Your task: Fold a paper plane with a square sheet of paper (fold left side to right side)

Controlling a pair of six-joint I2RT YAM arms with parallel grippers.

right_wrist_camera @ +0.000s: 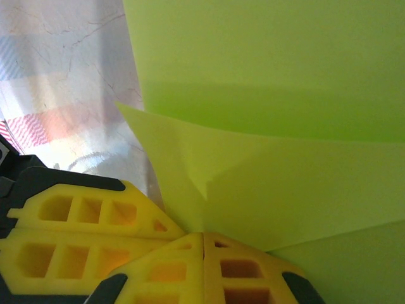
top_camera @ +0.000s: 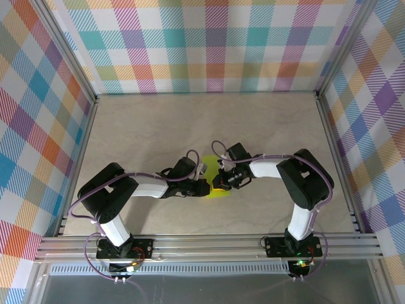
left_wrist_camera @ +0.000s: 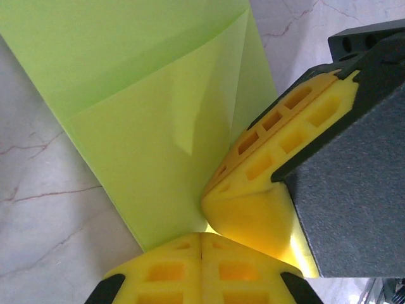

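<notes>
At the middle of the counter (top_camera: pixel 158 126), the square sheet of paper (top_camera: pixel 219 193) lies partly folded, with one lighter flap raised over the layer beneath.

Left claw (left_wrist_camera: pixel 201 256): the pads are pressed together, and their tips meet an edge of the sheet. Whether that edge is pinched or only touched cannot be told.

Right claw (right_wrist_camera: pixel 202 256): the pads are together and closed on the flap. The flap narrows into the seam at the tips and shows a small buckle just beyond them.

Both claws converge on the same part of the sheet, tips just beside each other. The left claw is on the sheet's left side and the right claw on its right.
</notes>
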